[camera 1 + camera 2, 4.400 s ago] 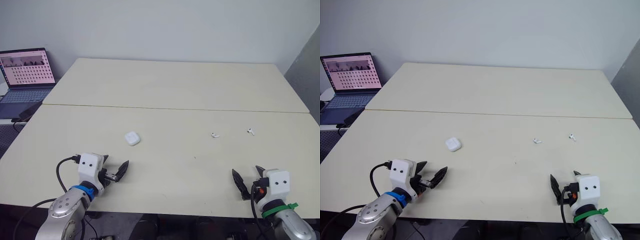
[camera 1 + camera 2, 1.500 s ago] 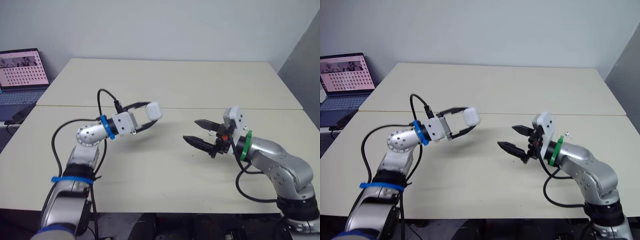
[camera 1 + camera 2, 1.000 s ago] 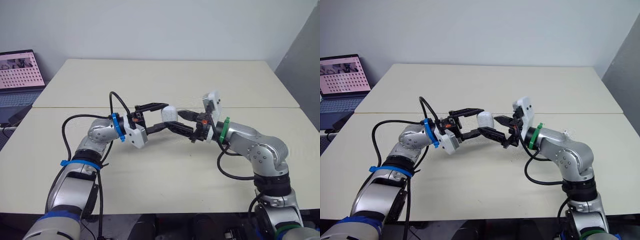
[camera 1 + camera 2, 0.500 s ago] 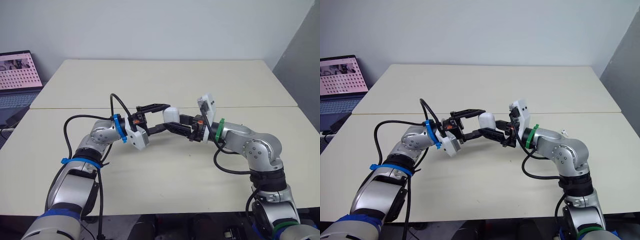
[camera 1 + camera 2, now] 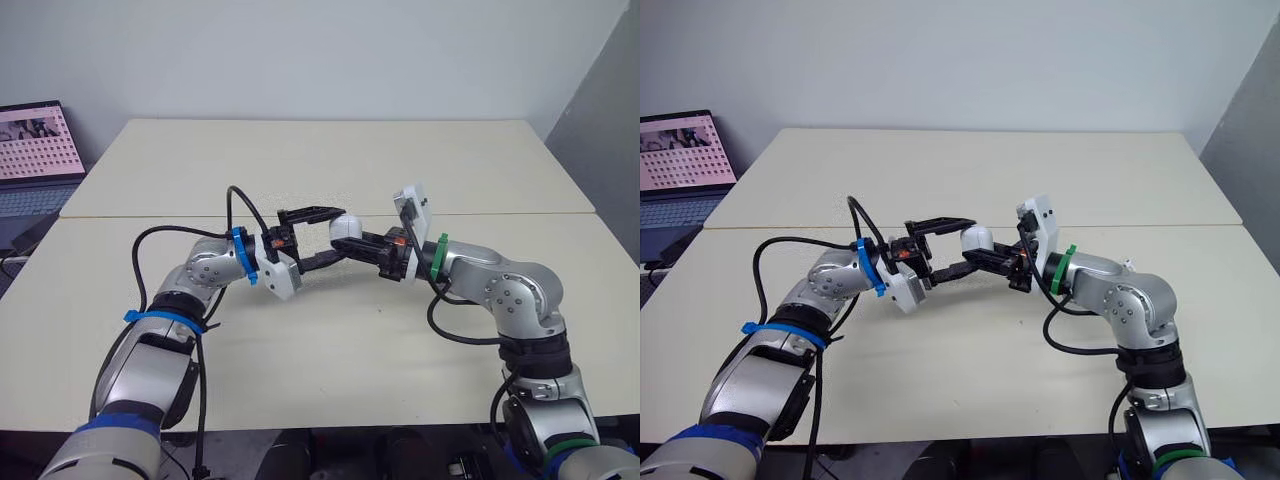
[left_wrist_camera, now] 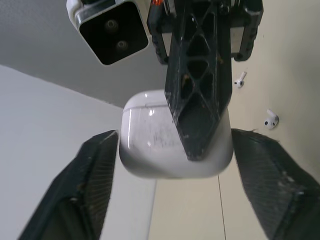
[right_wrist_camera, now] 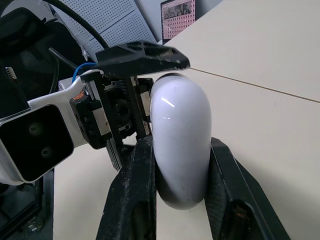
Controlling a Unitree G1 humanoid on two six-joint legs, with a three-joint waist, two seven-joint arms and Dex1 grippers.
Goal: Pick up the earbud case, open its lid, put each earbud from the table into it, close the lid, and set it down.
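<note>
My left gripper (image 6: 175, 137) holds the small, white, rounded plastic earbud case (image 5: 347, 225) up in the air. Its two black fingers (image 6: 95, 185) stand wide apart, one against each narrow side of the case, so the case fills the whole gap between them. My right gripper (image 7: 180, 145) faces the case from the opposite side. Its fingers (image 7: 132, 200) are nearly closed and pinch the case across its thin way, one on each broad face. Both hands have the case at once, in crossed grips.

In the left wrist view a faint seam crosses the case near the end that points toward my right wrist. I take that end for the lid. If so, my right finger lies over the seam and down onto the body. I judge that hand must shift to bear on the lid end alone before the lid can swing, while my left hand keeps the body steady.

The case hangs above the pale cream table (image 5: 330, 160). Two small white earbuds (image 6: 270, 120) lie on the table below the case and off to my right arm's side of it, well apart from it. That makes my right arm the nearer one to them. An open laptop (image 5: 40, 150) sits far from the case, on my left arm's side.
</note>
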